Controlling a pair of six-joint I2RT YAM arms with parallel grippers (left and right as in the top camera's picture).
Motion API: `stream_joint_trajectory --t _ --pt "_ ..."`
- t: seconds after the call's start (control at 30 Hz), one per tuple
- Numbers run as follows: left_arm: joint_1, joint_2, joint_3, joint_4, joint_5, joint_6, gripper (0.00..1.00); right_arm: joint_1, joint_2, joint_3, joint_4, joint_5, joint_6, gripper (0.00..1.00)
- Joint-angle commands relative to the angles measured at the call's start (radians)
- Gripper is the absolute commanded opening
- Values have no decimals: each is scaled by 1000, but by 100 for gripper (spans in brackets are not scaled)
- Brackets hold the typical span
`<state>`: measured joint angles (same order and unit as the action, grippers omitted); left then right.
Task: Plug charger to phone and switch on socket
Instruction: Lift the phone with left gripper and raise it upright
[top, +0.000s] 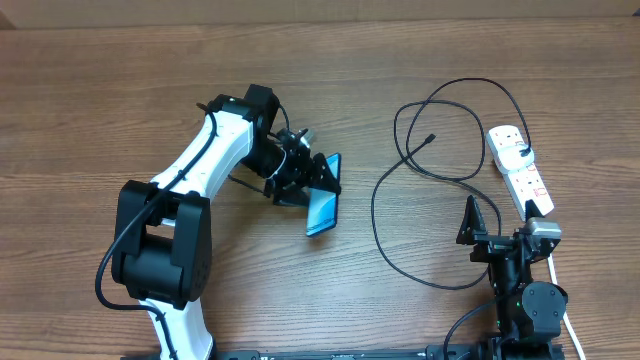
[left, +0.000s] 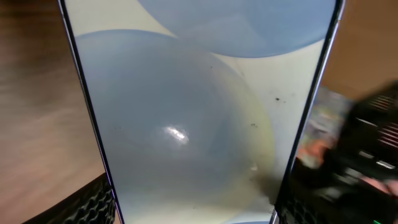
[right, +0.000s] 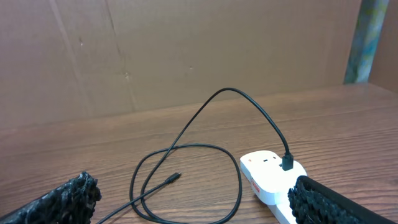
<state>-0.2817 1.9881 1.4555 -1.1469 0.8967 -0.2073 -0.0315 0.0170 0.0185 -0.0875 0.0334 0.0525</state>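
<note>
The phone (top: 324, 205) has a light blue screen and is held tilted above the table left of centre. My left gripper (top: 311, 188) is shut on it, with a finger against each long edge. In the left wrist view the phone (left: 199, 112) fills the frame between the black fingers (left: 93, 205). The charger (top: 380, 215) is a thin black cable looping over the table. Its connector tip (top: 430, 136) lies free on the wood, and its plug (right: 287, 163) sits in the far end of the white socket (top: 520, 170). My right gripper (top: 503, 228) is open just before the socket (right: 267, 177), holding nothing.
The socket's white cord (top: 562, 300) runs down past the right arm's base. The left arm (top: 190, 190) stretches across the table's left half. A cardboard wall (right: 186, 50) stands behind the table.
</note>
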Motion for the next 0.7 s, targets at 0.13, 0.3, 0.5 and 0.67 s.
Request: stream_joint_trajectory --t 0.13,0.3,0.5,0.67 --pt "-5 -1 28 6 484 19 64 -2 -1 -10 6 3 -2 100" --pt "-5 -1 28 6 617 -9 62 -2 -1 -10 6 3 -2 100" --pt "-5 -1 28 37 679 -132 61 -2 -1 -10 6 3 -2 100" --pt "-4 -1 28 37 679 -166 62 -2 -1 -10 6 3 -2 100"
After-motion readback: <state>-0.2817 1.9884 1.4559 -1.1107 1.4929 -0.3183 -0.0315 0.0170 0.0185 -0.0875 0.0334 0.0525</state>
